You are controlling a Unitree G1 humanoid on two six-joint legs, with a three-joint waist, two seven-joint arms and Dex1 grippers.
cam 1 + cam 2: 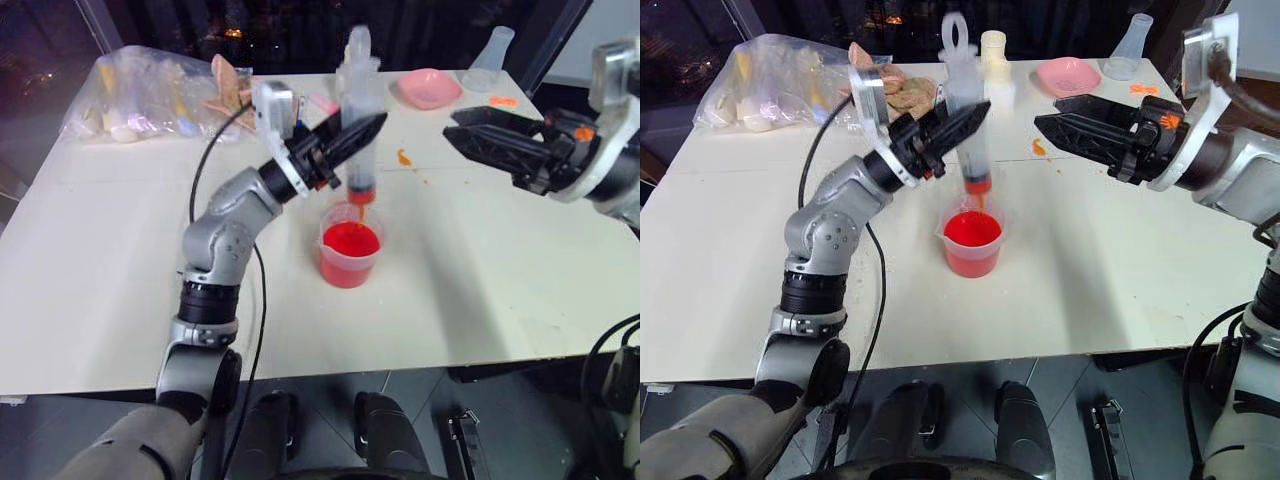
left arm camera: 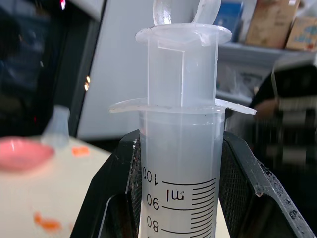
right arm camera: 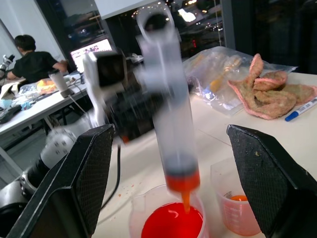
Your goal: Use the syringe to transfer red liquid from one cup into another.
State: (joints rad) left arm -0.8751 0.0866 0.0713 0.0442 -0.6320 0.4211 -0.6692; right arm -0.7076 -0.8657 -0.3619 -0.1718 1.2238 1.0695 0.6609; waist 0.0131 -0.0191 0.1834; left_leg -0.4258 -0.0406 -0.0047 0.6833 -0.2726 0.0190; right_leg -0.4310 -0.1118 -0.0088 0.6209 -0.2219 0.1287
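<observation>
My left gripper (image 1: 965, 122) clamps the fat barrel of the large clear plastic syringe (image 1: 967, 130), held upright between my black fingers (image 2: 106, 193); its plunger ring is blurred. Just below them, the orange tip hangs over the bright red liquid (image 1: 972, 230) in the short clear plastic beaker (image 1: 971, 243). My right gripper (image 1: 1048, 120) stands apart, fingers spread wide, holding nothing. Beyond its fingers, a second small clear cup (image 3: 233, 208) is partly cut off behind one.
</observation>
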